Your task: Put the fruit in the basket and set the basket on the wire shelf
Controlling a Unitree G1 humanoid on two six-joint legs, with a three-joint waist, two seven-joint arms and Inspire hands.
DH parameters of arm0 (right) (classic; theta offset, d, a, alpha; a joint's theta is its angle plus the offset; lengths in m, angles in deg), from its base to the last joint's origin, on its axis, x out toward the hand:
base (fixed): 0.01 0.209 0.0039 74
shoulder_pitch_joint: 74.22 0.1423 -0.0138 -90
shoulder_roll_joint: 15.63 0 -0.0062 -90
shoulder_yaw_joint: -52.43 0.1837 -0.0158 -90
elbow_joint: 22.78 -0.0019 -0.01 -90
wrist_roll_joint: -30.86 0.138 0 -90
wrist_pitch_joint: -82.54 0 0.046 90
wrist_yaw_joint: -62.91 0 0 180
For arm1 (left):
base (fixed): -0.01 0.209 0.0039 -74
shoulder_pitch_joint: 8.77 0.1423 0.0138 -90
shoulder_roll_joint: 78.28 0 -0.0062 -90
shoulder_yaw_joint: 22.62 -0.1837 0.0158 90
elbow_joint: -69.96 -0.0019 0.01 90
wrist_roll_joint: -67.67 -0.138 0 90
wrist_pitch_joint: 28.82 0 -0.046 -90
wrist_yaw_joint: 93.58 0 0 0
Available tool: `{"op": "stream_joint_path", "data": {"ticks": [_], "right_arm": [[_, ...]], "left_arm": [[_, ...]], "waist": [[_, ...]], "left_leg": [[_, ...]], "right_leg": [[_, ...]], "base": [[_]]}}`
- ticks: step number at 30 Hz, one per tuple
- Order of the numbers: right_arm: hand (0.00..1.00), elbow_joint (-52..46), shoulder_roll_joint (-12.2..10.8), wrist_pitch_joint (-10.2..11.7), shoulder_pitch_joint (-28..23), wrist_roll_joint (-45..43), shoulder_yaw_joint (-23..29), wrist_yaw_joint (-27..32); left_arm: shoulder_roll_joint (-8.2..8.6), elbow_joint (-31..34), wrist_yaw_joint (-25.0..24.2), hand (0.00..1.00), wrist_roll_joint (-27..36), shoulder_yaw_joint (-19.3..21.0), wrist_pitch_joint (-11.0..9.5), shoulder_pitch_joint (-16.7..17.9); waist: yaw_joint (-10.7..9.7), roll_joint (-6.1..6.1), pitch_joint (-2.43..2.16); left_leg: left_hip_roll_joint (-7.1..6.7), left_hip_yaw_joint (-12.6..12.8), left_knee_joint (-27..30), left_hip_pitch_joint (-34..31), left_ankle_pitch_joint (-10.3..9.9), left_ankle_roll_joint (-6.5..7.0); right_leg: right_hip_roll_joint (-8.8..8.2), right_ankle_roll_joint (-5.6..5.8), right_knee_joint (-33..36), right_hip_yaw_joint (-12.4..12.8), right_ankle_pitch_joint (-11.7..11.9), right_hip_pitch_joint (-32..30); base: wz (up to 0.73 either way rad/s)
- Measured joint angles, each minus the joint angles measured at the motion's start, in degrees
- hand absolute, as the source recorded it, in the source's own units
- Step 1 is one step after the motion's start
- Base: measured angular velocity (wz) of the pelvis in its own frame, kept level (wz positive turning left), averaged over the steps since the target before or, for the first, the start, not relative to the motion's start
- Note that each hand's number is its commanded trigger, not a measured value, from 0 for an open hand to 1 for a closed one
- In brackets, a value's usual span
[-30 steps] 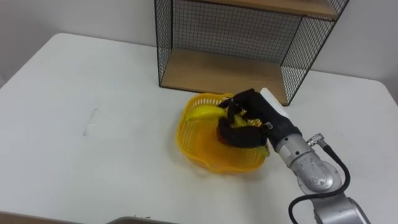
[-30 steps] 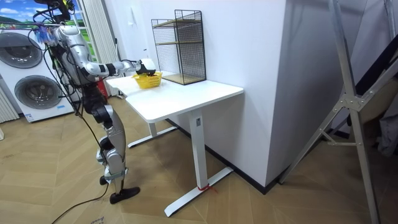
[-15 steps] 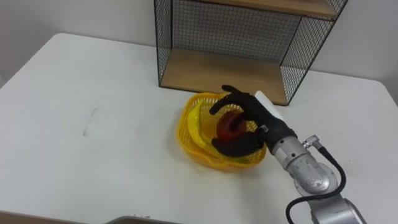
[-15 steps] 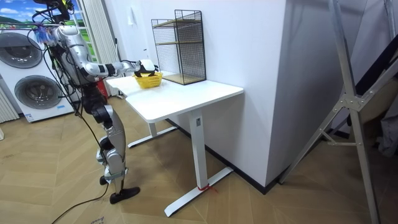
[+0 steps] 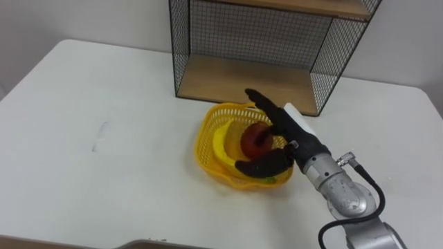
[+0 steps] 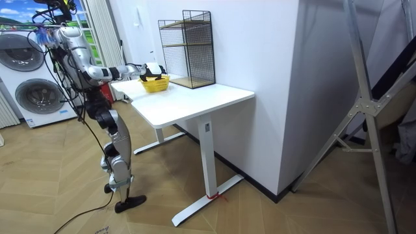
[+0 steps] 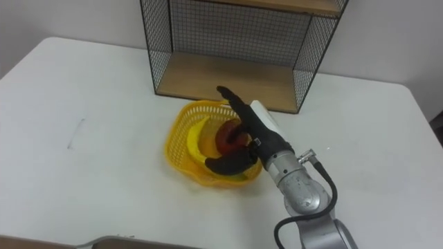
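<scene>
**Releasing the fruit: hand spread over the loaded basket, shelf just beyond**

The right hand [image 5: 289, 142] hangs over the right half of the basket [image 5: 206, 151] with its fingers straight and fanned apart, holding nothing. The fingers point toward the far left, across the apple [image 5: 257, 137], while the thumb lies low along the basket's near right rim. The apple sits in the middle of the basket, and the banana [image 5: 222, 138] curves along the inner left wall. Both fruits are inside, so that part of the task looks done.

What matters for the coming move is how the basket lies relative to the hand and the shelf [image 5: 242, 77]. The basket is directly beneath the hand, on the tabletop [image 5: 104, 159], just in front of the shelf's lower board and in line with that board's middle. The shelf's open front faces the robot, so the way in runs straight from the basket toward the tabletop's far edge. The right arm comes in from the near right corner and is already at the rim, so it looks like the one to take hold. The rim under the thumb is the closest place to grip.

A second ago these fingers were curled down around the fruit in the basket. Half a second ago they were partly open, and now they are fully straight. The basket sits about where it was.
</scene>
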Motion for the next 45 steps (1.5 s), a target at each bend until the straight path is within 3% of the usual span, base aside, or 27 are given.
{"op": "stream_joint_path", "data": {"ticks": [9, 17, 23, 26, 29, 31, 33, 36, 38, 40, 45], "right_arm": [[0.0, 3.09, 0.11, 0.01, -0.53, 13.25, 1.35, 3.08], [0.0, 3.2, -0.02, 0.12, -4.03, 23.75, 7.73, 7.49], [0.0, 5.77, -0.03, 0.75, -7.19, 32.03, 14.22, 12.35], [0.0, 5.77, -0.2, 0.78, -9.19, 34.18, 18.06, 14.76], [0.0, 5.33, -0.15, 0.79, -11.19, 35.29, 20.34, 17.27], [0.0, 4.8, -0.15, 0.64, -11.61, 35.26, 20.52, 18.64], [0.0, 4.78, -0.15, 0.62, -11.99, 34.83, 20.61, 20.11], [0.0, 4.35, -0.16, 0.58, -13.78, 34.67, 20.75, 22.2], [0.0, 4.33, -0.2, 0.57, -14.17, 34.17, 20.73, 23.22], [0.0, 4.39, -0.2, 0.58, -14.78, 33.02, 20.75, 23.44], [0.0, 3.52, -0.21, 0.59, -16.3, 32.87, 20.67, 24.02]], "left_arm": [[0.23, -0.86, 2.38, 0.0, 6.11, -1.16, 0.02, 1.32], [1.04, -1.45, 5.02, 0.0, 9.93, 2.12, -0.55, 3.61], [0.85, -1.15, 8.2, 0.0, 22.84, 9.87, -2.98, 4.87], [0.81, 0.68, 10.96, 0.0, 32.84, 16.8, -3.41, 5.45], [0.71, 4.76, 16.01, 0.0, 43.5, 21.52, -4.33, 6.03], [0.6, 6.64, 20.93, 0.0, 51.03, 24.62, -4.61, 6.19], [0.55, 9.06, 24.85, 0.0, 54.73, 26.56, -4.71, 6.16], [0.56, 16.58, 31.74, 0.0, 56.26, 28.27, -5.06, 6.18], [0.53, 21.83, 36.14, 0.0, 56.29, 29.83, -6.03, 6.16], [0.47, 27.68, 41.45, 0.0, 56.15, 31.34, -8.29, 6.23], [0.42, 38.42, 51.56, 0.0, 53.25, 31.44, -10.23, 6.09]], "waist": [[-1.38, 0.18, 0.01], [-1.37, 2.52, -0.13], [-1.69, 2.66, -0.26], [-1.6, 2.6, -0.37], [-1.04, 2.75, -0.48], [-1.06, 3.51, -0.68], [-1.01, 3.97, -0.72], [0.62, 4.48, -0.66], [1.12, 4.58, -0.64], [1.66, 4.68, -0.69], [2.14, 4.78, -0.74]], "left_leg": [[-0.01, -0.04, 0.1, 0.05, 0.0, 0.0], [-0.05, -0.03, 0.09, -0.02, -0.01, 0.01], [-0.39, -0.55, 0.54, -0.06, 0.07, 0.1], [-0.41, -0.58, 0.2, 0.05, 0.07, 0.11], [-0.43, -0.54, -0.13, 0.15, 0.09, 0.15], [-0.43, -0.15, -0.63, 0.72, 0.16, 0.22], [-0.43, -0.05, -0.83, 1.23, 0.16, 0.22], [-0.39, 0.17, -1.41, 2.11, 0.17, 0.23], [-0.41, 0.15, -1.69, 2.07, 0.17, 0.23], [-0.45, -0.05, -1.67, 2.09, 0.17, 0.24], [-0.47, 0.1, -1.7, 1.95, 0.17, 0.24]], "right_leg": [[0.01, -0.05, 0.0, 0.12, 0.03, 0.05], [-0.1, -0.04, -0.13, 0.04, 0.03, 0.01], [-0.4, 0.04, -1.08, -0.68, -0.02, 0.67], [-0.45, 0.12, -1.04, -0.72, -0.07, 0.64], [-0.46, 0.13, -1.05, -0.52, -0.07, 0.53], [-0.45, 0.13, -0.97, -0.26, -0.07, 0.61], [-0.44, 0.22, -0.94, -0.12, -0.13, 0.95], [-0.35, 0.22, -0.91, 0.31, -0.13, 1.12], [-0.38, 0.22, -0.86, 0.35, -0.13, 0.99], [-0.41, 0.22, -0.78, 0.32, -0.13, 1.21], [-0.39, 0.23, -0.85, 0.39, -0.13, 0.71]], "base": [[0.0], [0.0], [0.05], [0.0], [-0.02], [-0.1], [-0.03], [-0.06], [0.0], [0.0], [0.0]]}}
